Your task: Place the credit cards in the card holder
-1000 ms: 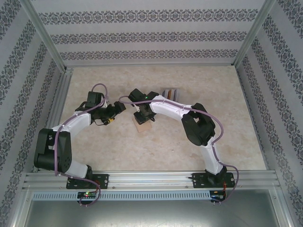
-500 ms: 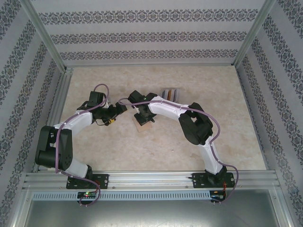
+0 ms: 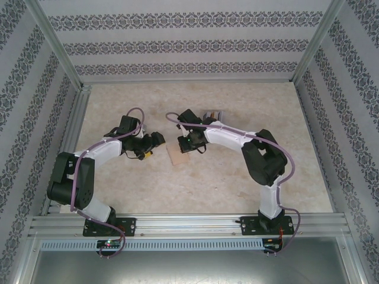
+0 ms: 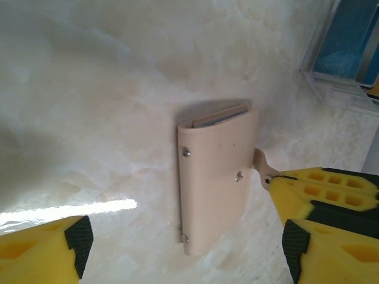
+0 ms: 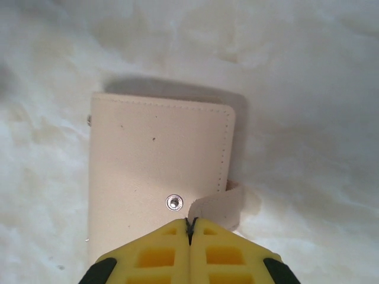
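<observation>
The left arm [image 3: 103, 148] and right arm [image 3: 228, 137] have smooth white link shells between chunky black joint housings. A mauve cable [image 3: 288, 158] loops loosely along each. Each stands on a black base plate [image 3: 109, 226]. The fingers [image 5: 160, 257] are yellow, moulded with rectangular pockets, with black pads [image 4: 79, 238].

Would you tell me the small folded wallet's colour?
The small folded leather-like wallet is pale tan, clearest from the right wrist.

The clear tray [image 4: 331, 93] and its blue card [image 4: 353, 35] run off the left wrist view's corner.
</observation>
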Action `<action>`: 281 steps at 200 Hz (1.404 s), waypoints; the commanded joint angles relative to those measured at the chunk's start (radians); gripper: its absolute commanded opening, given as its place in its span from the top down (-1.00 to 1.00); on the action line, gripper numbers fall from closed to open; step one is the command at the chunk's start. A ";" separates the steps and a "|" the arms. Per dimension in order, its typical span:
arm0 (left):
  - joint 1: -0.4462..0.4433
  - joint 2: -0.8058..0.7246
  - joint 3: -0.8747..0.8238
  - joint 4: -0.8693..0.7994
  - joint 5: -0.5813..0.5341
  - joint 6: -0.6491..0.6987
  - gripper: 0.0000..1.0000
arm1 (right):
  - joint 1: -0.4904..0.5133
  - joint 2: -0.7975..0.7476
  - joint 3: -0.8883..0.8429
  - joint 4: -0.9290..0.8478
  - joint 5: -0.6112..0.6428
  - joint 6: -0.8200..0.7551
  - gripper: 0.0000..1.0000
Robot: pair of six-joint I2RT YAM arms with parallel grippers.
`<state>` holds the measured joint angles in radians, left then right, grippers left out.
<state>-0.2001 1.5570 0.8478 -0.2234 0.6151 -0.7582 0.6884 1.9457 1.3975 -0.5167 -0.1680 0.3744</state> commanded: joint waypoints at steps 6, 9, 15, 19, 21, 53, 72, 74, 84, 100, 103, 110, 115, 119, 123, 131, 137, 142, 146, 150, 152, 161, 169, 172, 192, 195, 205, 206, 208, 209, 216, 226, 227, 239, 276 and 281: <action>-0.019 0.013 0.048 0.023 0.020 -0.019 -0.71 | -0.042 -0.126 -0.079 0.142 -0.110 0.101 1.00; -0.019 0.013 0.049 0.024 0.021 -0.020 -0.71 | -0.046 -0.137 -0.087 0.149 -0.113 0.107 1.00; -0.021 0.014 0.054 0.026 0.026 -0.018 -0.71 | -0.049 -0.154 -0.098 0.159 -0.120 0.115 1.00; -0.024 0.015 0.057 0.028 0.029 -0.016 -0.71 | -0.053 -0.164 -0.104 0.165 -0.125 0.122 1.00; -0.025 0.014 0.059 0.029 0.030 -0.015 -0.71 | -0.053 -0.171 -0.107 0.168 -0.127 0.124 1.00; -0.042 0.010 0.082 0.034 0.050 0.010 -0.72 | -0.058 -0.234 -0.156 0.211 -0.156 0.157 1.00; -0.059 0.012 0.088 0.038 0.047 0.011 -0.72 | -0.060 -0.243 -0.172 0.226 -0.166 0.176 1.00; -0.062 0.012 0.087 0.038 0.046 0.011 -0.72 | -0.060 -0.243 -0.174 0.229 -0.169 0.180 1.00; -0.074 0.020 0.087 0.049 0.044 0.007 -0.71 | -0.060 -0.245 -0.189 0.255 -0.183 0.198 1.00; -0.091 0.043 0.090 0.064 0.048 -0.002 -0.71 | -0.061 -0.246 -0.210 0.294 -0.205 0.227 1.00; -0.093 0.048 0.091 0.068 0.050 -0.003 -0.71 | -0.060 -0.246 -0.210 0.295 -0.208 0.229 1.00; -0.097 0.057 0.094 0.073 0.053 -0.007 -0.71 | -0.060 -0.247 -0.212 0.302 -0.212 0.234 1.00; -0.100 0.063 0.095 0.077 0.054 -0.010 -0.71 | -0.061 -0.250 -0.215 0.306 -0.216 0.239 1.00; -0.101 0.068 0.096 0.082 0.055 -0.012 -0.70 | -0.061 -0.253 -0.218 0.310 -0.218 0.240 1.00; -0.103 0.070 0.094 0.088 0.055 -0.014 -0.70 | -0.061 -0.255 -0.219 0.314 -0.218 0.242 1.00; -0.104 0.077 0.094 0.099 0.055 -0.022 -0.70 | -0.061 -0.257 -0.220 0.312 -0.219 0.242 1.00; -0.105 0.081 0.093 0.108 0.056 -0.027 -0.70 | -0.062 -0.258 -0.217 0.309 -0.224 0.242 1.00; -0.105 0.084 0.094 0.116 0.058 -0.030 -0.69 | -0.062 -0.260 -0.216 0.308 -0.227 0.243 1.00; -0.108 0.088 0.095 0.121 0.060 -0.033 -0.69 | -0.062 -0.261 -0.218 0.308 -0.228 0.245 1.00; -0.109 0.091 0.096 0.124 0.061 -0.035 -0.69 | -0.061 -0.263 -0.218 0.311 -0.230 0.248 1.00; -0.110 0.093 0.097 0.124 0.061 -0.034 -0.69 | -0.062 -0.264 -0.219 0.311 -0.231 0.249 1.00; -0.112 0.100 0.102 0.127 0.062 -0.036 -0.70 | -0.061 -0.271 -0.221 0.319 -0.238 0.254 1.00; -0.113 0.106 0.107 0.129 0.065 -0.039 -0.70 | -0.062 -0.276 -0.222 0.322 -0.240 0.259 1.00; -0.114 0.107 0.108 0.130 0.066 -0.039 -0.70 | -0.061 -0.279 -0.224 0.322 -0.241 0.259 1.00; -0.119 0.116 0.114 0.136 0.064 -0.040 -0.70 | -0.062 -0.287 -0.220 0.319 -0.238 0.259 1.00; -0.120 0.117 0.114 0.136 0.063 -0.040 -0.70 | -0.062 -0.287 -0.219 0.319 -0.238 0.258 1.00; -0.122 0.125 0.118 0.138 0.061 -0.040 -0.70 | -0.062 -0.286 -0.218 0.318 -0.241 0.259 1.00; -0.122 0.126 0.118 0.139 0.061 -0.040 -0.70 | -0.061 -0.286 -0.218 0.318 -0.241 0.259 1.00; -0.123 0.128 0.119 0.140 0.061 -0.040 -0.69 | -0.062 -0.286 -0.219 0.319 -0.240 0.259 1.00; -0.122 0.129 0.119 0.140 0.061 -0.040 -0.69 | -0.062 -0.286 -0.218 0.319 -0.241 0.259 1.00; -0.123 0.138 0.119 0.142 0.060 -0.041 -0.69 | -0.062 -0.285 -0.219 0.321 -0.242 0.259 1.00; -0.123 0.152 0.119 0.147 0.063 -0.042 -0.64 | -0.061 -0.282 -0.219 0.321 -0.242 0.259 1.00; -0.122 0.153 0.119 0.148 0.064 -0.042 -0.63 | -0.062 -0.281 -0.219 0.322 -0.242 0.259 1.00; -0.123 0.168 0.117 0.155 0.069 -0.046 -0.51 | -0.063 -0.281 -0.222 0.319 -0.242 0.257 1.00; -0.122 0.186 0.107 0.183 0.081 -0.055 -0.28 | -0.077 -0.293 -0.247 0.318 -0.231 0.251 1.00; -0.123 0.183 0.106 0.183 0.080 -0.055 -0.27 | -0.079 -0.296 -0.253 0.318 -0.230 0.251 1.00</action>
<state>-0.3134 1.7363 0.9432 -0.0807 0.6788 -0.8009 0.6243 1.6855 1.1751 -0.2123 -0.3912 0.6258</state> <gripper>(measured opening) 0.648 0.066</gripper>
